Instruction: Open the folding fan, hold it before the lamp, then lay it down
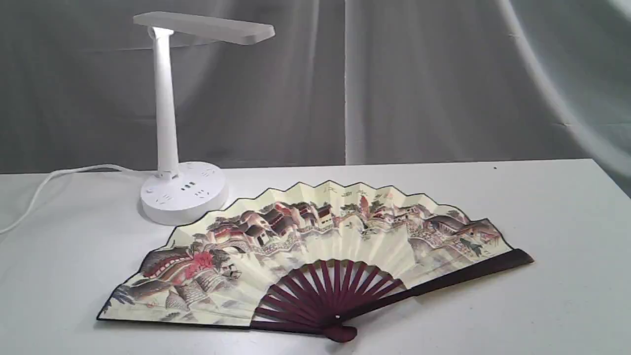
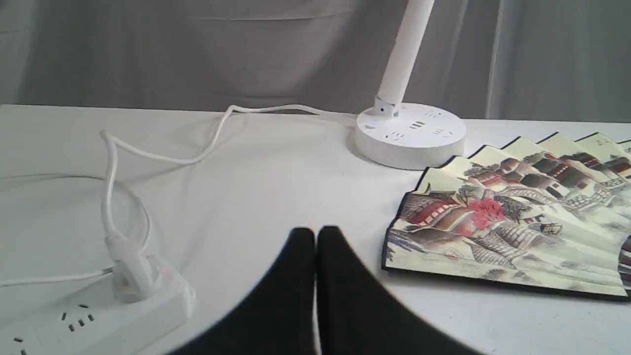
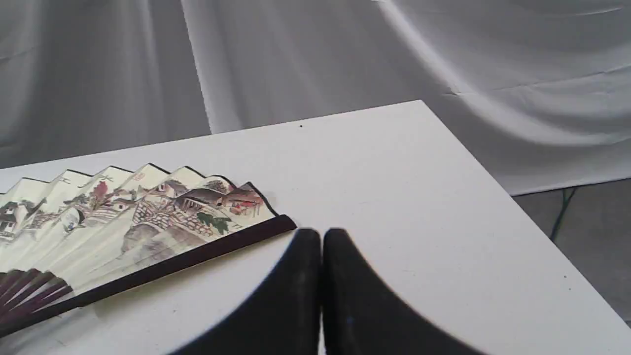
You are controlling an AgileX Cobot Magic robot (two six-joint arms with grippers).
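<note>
Grey cloth (image 1: 419, 74) is hanging behind a white table (image 1: 542, 305), and I am looking across it through the exterior camera. On that table the folding fan (image 1: 315, 236) is lying flat and fully spread, painted side up. Its pivot is pointing toward the near edge and its pleated rim is arching toward the back. The lamp (image 1: 165, 113) is standing upright at the back left. Its round base is sitting just beside the fan's leftmost pleats, and I cannot tell whether they are touching. Its white cord (image 2: 162, 158) is trailing across the table to a plug seated in a white power strip (image 2: 98, 315), which I am seeing only through the left wrist camera.

Neither arm is showing in the exterior view. Through the left wrist camera I am watching the left gripper (image 2: 315, 234) with its black fingers pressed together, gripping nothing, near the fan's painted left corner but apart from it. Through the right wrist camera the right gripper (image 3: 321, 234) is likewise closed tight and carrying nothing. Its tips are hovering well above the table, clear of the fan's dark outer guard (image 3: 172, 266).
</note>
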